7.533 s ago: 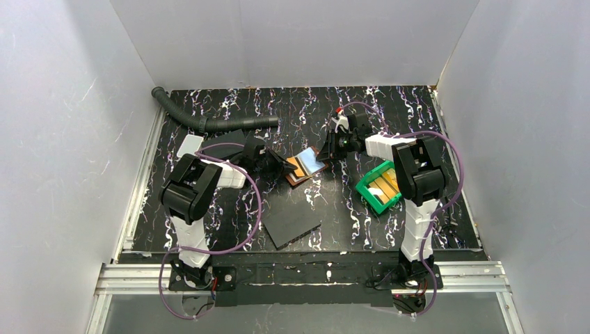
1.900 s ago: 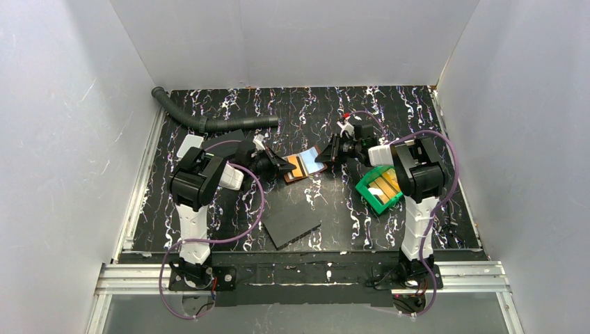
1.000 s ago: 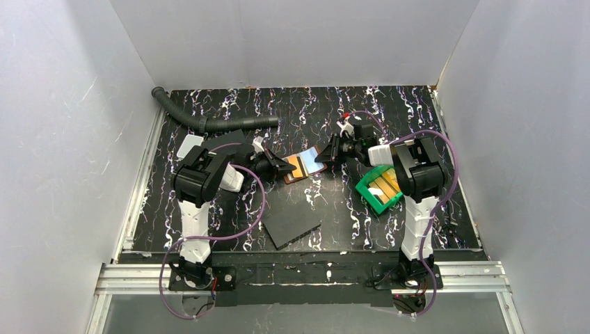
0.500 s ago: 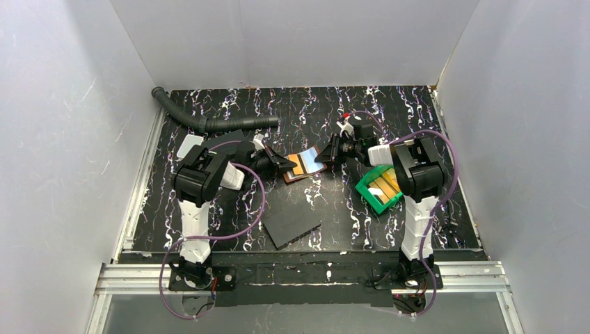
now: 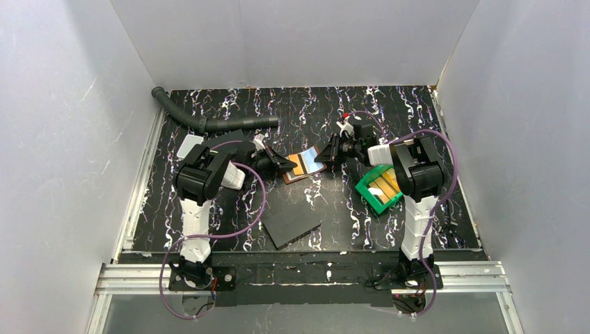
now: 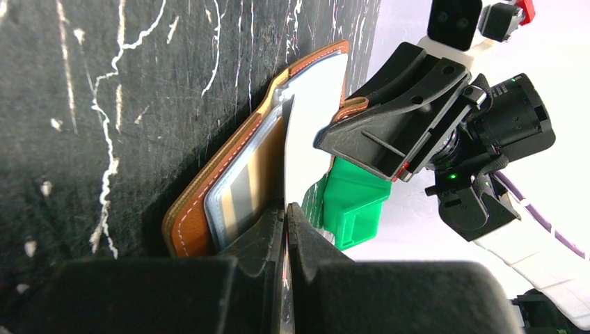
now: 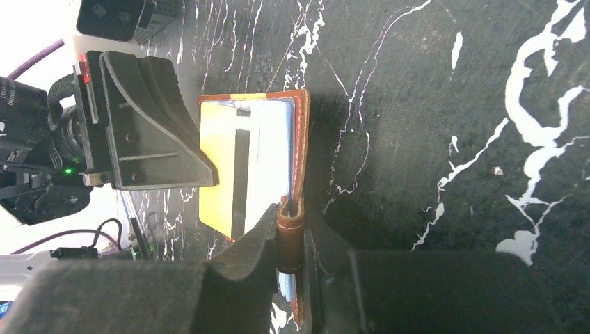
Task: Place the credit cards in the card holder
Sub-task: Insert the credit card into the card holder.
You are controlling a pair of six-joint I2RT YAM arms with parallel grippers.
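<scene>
The right pincer (image 7: pixel 290 217) was pinching the snap tab (image 7: pixel 290 226) of the card holder (image 7: pixel 300 139). The brown leather strip stood between its two fingers, and so the holder was kept open on the desk (image 5: pixel 334 223). The left pincer (image 6: pixel 286 209) came at the card holder from the opposite side, with its fingers pressed together. Its tip was at the edge of the orange-yellow card (image 7: pixel 219 160). Whether it was nipping this card I could not tell.

The orange-yellow card lay flat on the open inside of the card holder and had one dark stripe along its length. Beside it, on the half of the holder nearer to the right pincer, a blue-edged clear sleeve (image 5: pixel 313 161) showed pale and shiny. Any print on the card was too small to read.

The card holder rested near the middle of the desk, between the two pincers. A green bin (image 5: pixel 367 189) stood near the card holder on the right arm's side, with further cards (image 5: pixel 385 182) of orange-yellow colour lying in it. A dark grey slab (image 5: pixel 292 224) lay on the desk between the card holder and the arm bases. A black corrugated hose (image 5: pixel 209 123) lay well apart from the card holder, toward the far corner on the left arm's side. A pale flat piece (image 5: pixel 189 145) lay beyond the left arm from the holder.
</scene>
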